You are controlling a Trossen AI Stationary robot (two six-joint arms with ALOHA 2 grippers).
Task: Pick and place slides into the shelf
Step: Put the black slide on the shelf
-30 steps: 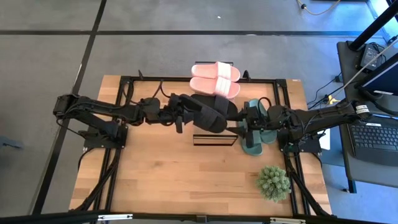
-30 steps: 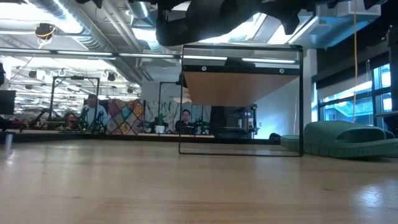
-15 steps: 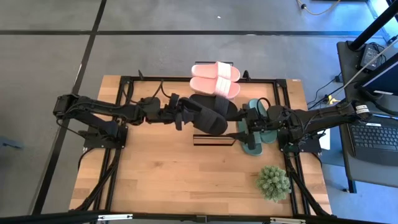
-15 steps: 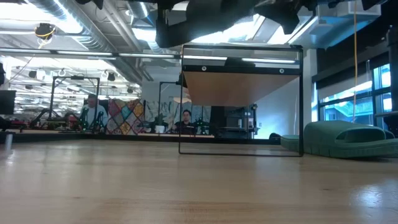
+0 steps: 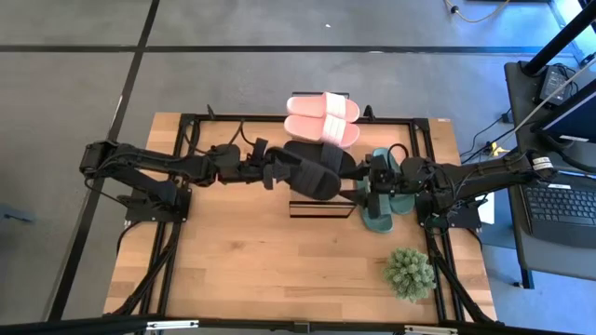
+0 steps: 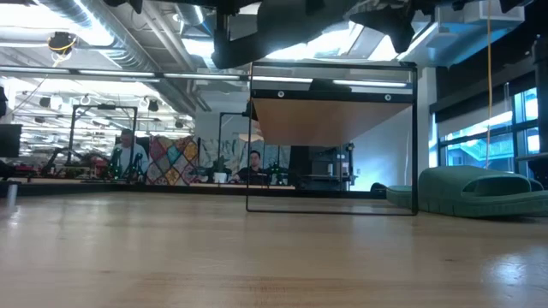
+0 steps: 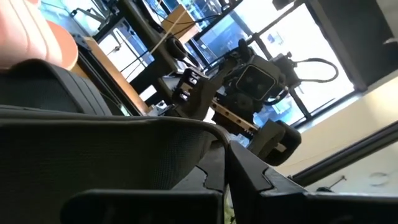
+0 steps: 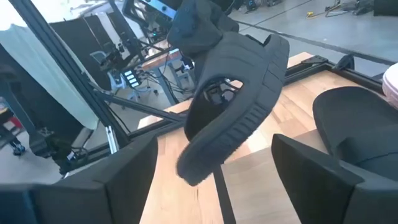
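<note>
High view: my right pincer [image 5: 365, 182] was mostly open, almost still over the green slides [image 5: 384, 194]. My left pincer [image 5: 276, 173], clenched, alone carried the black slide [image 5: 307, 174] above the shelf [image 5: 321, 208].

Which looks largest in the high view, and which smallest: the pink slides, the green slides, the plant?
1. Pink slides, the largest patch.
2. Green slides, partly covered by the right arm, so unsure.
3. Plant, the smallest.
The pink pair sits higher, nearer the camera, which may enlarge it.
</note>
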